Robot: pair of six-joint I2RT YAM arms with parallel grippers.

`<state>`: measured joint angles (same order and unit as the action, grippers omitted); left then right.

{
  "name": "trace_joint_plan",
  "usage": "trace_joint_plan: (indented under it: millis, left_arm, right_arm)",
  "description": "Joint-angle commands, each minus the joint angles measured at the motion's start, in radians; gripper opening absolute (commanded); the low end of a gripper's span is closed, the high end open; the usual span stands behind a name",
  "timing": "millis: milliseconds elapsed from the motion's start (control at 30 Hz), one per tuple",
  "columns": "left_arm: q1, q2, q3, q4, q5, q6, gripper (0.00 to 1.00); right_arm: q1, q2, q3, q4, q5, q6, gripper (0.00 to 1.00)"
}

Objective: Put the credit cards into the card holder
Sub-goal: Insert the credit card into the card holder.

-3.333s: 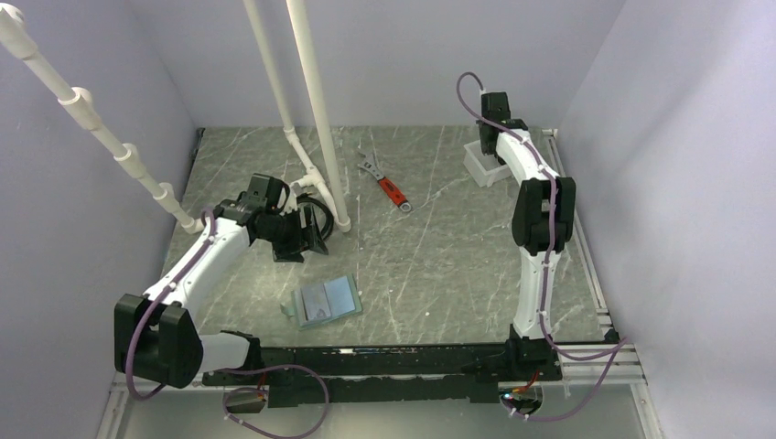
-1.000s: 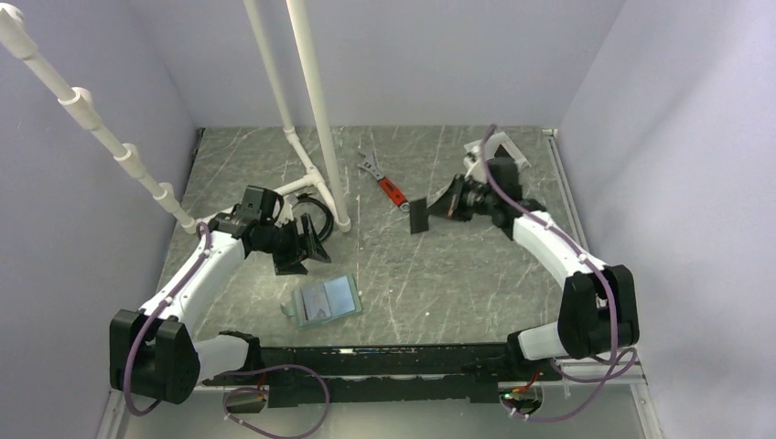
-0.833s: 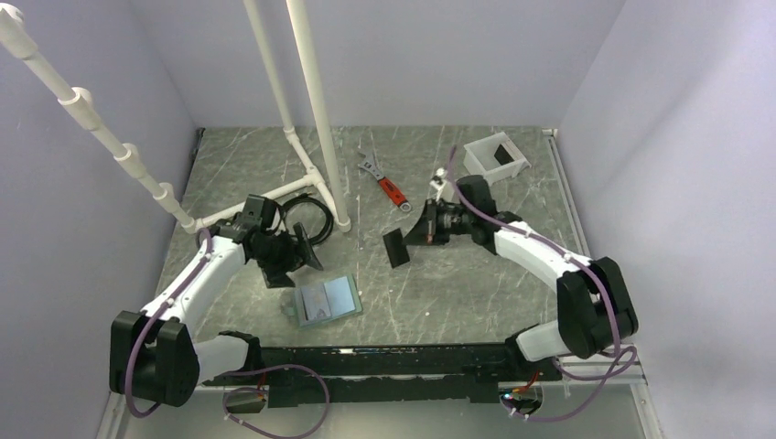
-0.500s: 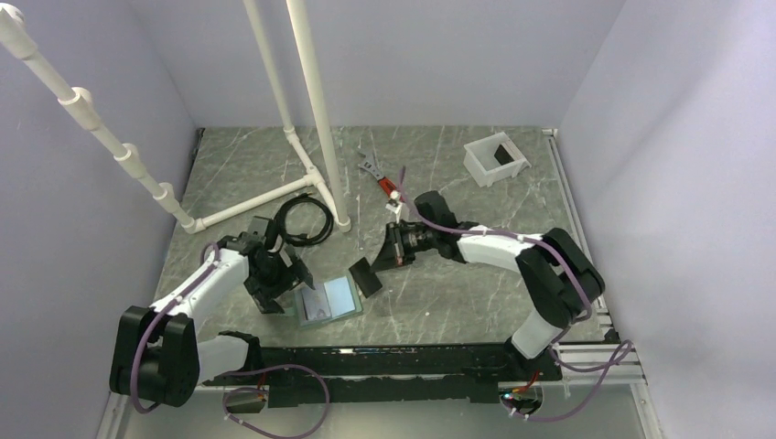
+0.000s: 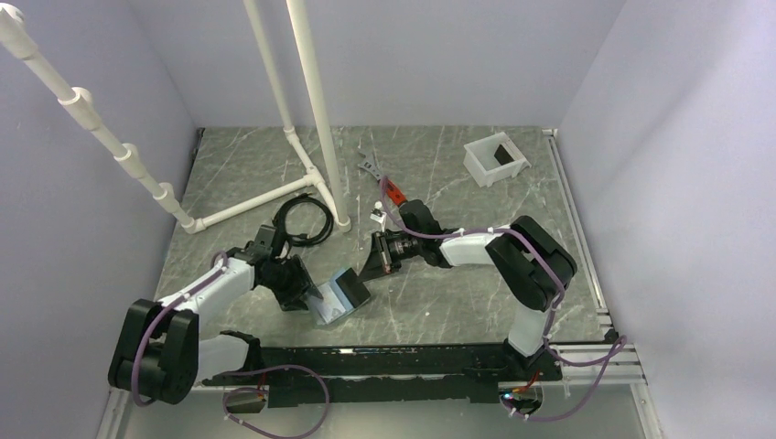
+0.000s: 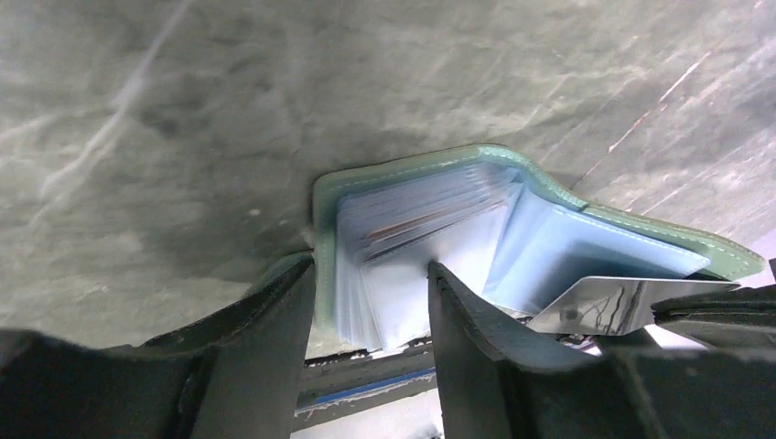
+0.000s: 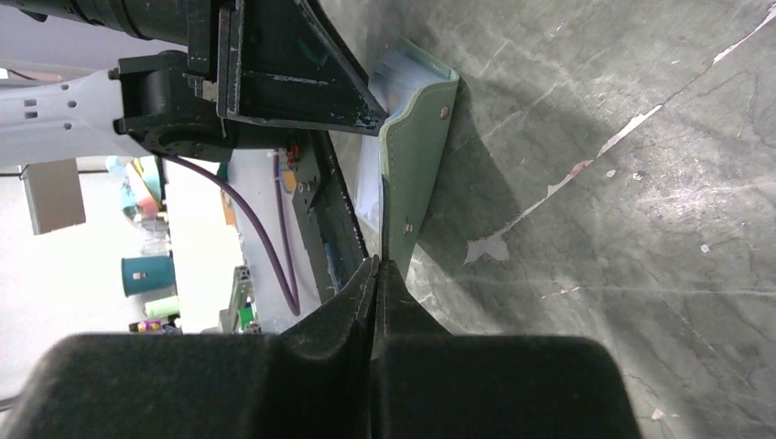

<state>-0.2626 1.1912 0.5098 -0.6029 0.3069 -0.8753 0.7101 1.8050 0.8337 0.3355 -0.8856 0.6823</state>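
Observation:
The grey-green card holder (image 5: 331,309) lies open near the front edge, its right half tilted up. In the left wrist view, the card holder (image 6: 549,247) shows pale blue sleeves inside. My left gripper (image 5: 302,291) is closing on its left half, one finger under the cover and one on the sleeves (image 6: 371,270). My right gripper (image 5: 369,270) is shut on a credit card (image 5: 352,291) that looks dark from above and silvery in the left wrist view (image 6: 613,302). The card's far edge is at the holder's open right side (image 7: 416,165). No other card is clearly in view.
A white square tub (image 5: 496,157) with something dark inside stands at the back right. A red-handled wrench (image 5: 384,185) lies behind the right arm. A black cable coil (image 5: 297,222) and a white pipe frame (image 5: 320,119) are at the back left.
My right arm swung from the white tub across to the card holder with the card. My left gripper came down from near the cable coil and is closing on the holder, whose right half tilted up.

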Motion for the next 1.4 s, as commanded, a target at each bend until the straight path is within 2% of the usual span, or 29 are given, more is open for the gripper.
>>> trace_joint_plan:
  millis: [0, 167, 300, 400, 533, 700, 867, 967, 1033, 1167, 1367]
  left_arm:
    - [-0.042, 0.063, -0.017, 0.107, -0.072, 0.063, 0.53]
    - [-0.049, 0.073, 0.017, 0.088, -0.11, 0.091, 0.56]
    - [-0.048, 0.033, 0.045, 0.045, -0.132, 0.095, 0.73]
    - [-0.049, -0.048, 0.047, -0.008, -0.127, 0.062, 0.83]
    - [-0.049, -0.2, -0.026, -0.001, -0.059, -0.021, 0.87]
    - [-0.05, -0.266, -0.081, -0.002, -0.048, -0.048, 0.87]
    - [-0.07, -0.15, -0.057, 0.004, -0.072, -0.022, 0.84]
    - [-0.085, -0.069, -0.049, 0.012, -0.1, -0.003, 0.79]
    - [-0.088, -0.04, -0.045, 0.012, -0.112, -0.002, 0.72]
    - [-0.089, -0.075, -0.054, 0.002, -0.149, -0.011, 0.61]
    - [-0.089, -0.1, -0.058, -0.006, -0.162, -0.015, 0.55]
  right_arm:
    - [0.002, 0.003, -0.007, 0.035, -0.029, -0.046, 0.0]
    - [-0.004, -0.027, -0.002, -0.077, 0.006, -0.121, 0.0]
    - [-0.004, -0.08, 0.007, -0.16, 0.044, -0.156, 0.0]
    - [-0.004, -0.111, 0.017, -0.201, 0.057, -0.167, 0.0]
    - [-0.003, -0.142, 0.03, -0.234, 0.059, -0.171, 0.0]
    - [0.011, -0.156, 0.062, -0.261, 0.062, -0.164, 0.0]
    - [0.029, -0.141, 0.082, -0.247, 0.045, -0.139, 0.0]
    - [0.034, -0.117, 0.09, -0.222, 0.044, -0.122, 0.0]
    - [0.038, -0.095, 0.099, -0.213, 0.046, -0.115, 0.0]
    - [0.047, -0.058, 0.109, -0.191, 0.053, -0.092, 0.0]
    - [0.05, 0.001, 0.109, -0.157, 0.034, -0.048, 0.0]
